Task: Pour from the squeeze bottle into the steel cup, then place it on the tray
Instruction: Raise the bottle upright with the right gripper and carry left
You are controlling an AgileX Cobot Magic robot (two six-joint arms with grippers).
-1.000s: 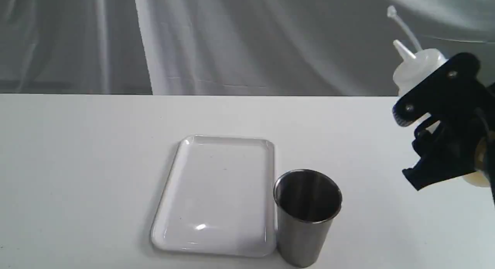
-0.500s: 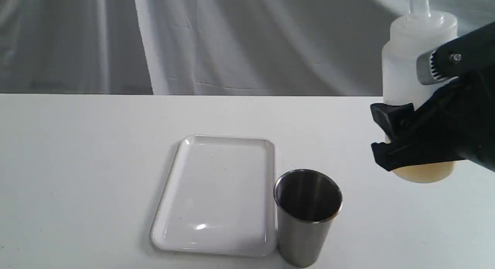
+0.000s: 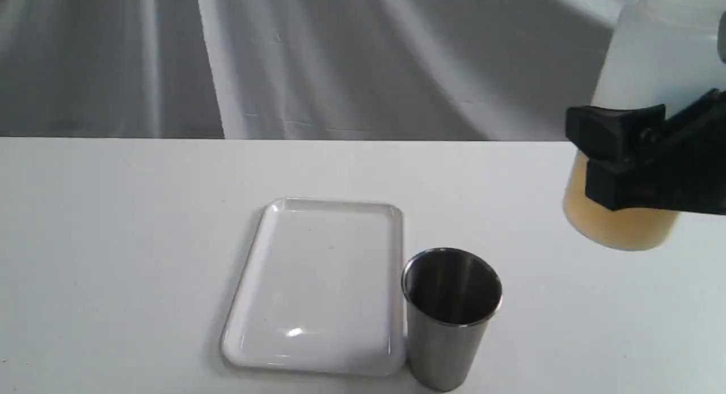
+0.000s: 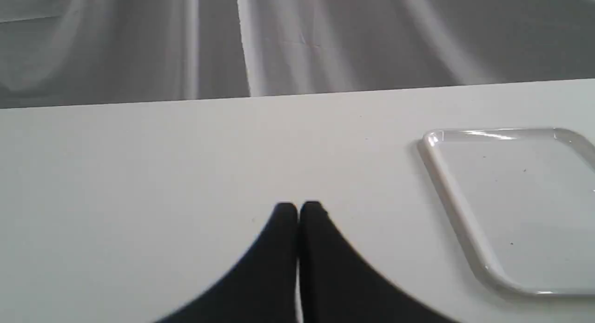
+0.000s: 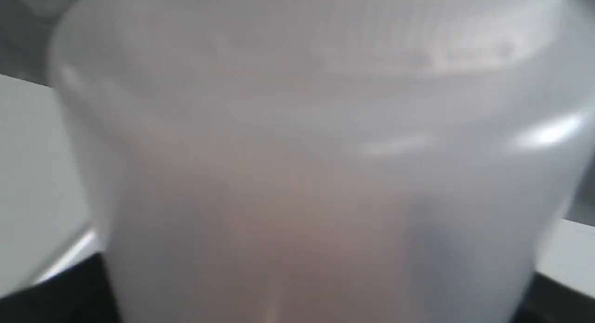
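The squeeze bottle (image 3: 641, 88) hangs in the air at the far right of the exterior view, nearly upright, amber liquid pooled at its bottom; its nozzle is cut off by the frame's top. My right gripper (image 3: 629, 161) is shut on the bottle's body, and the bottle (image 5: 307, 174) fills the right wrist view as a blur. The steel cup (image 3: 451, 317) stands upright on the table to the lower left of the bottle, touching the right rim of the white tray (image 3: 255, 258). My left gripper (image 4: 298, 211) is shut and holds nothing, over bare table left of the tray (image 4: 453, 193).
A white tabletop (image 3: 113, 241) carries everything, and a grey draped cloth (image 3: 340, 59) hangs behind its far edge. The left arm does not show in the exterior view.
The right gripper has raised the already lifted bottle further and brought it from a lean to nearly upright, higher and closer to the camera. Cup and tray have not moved.
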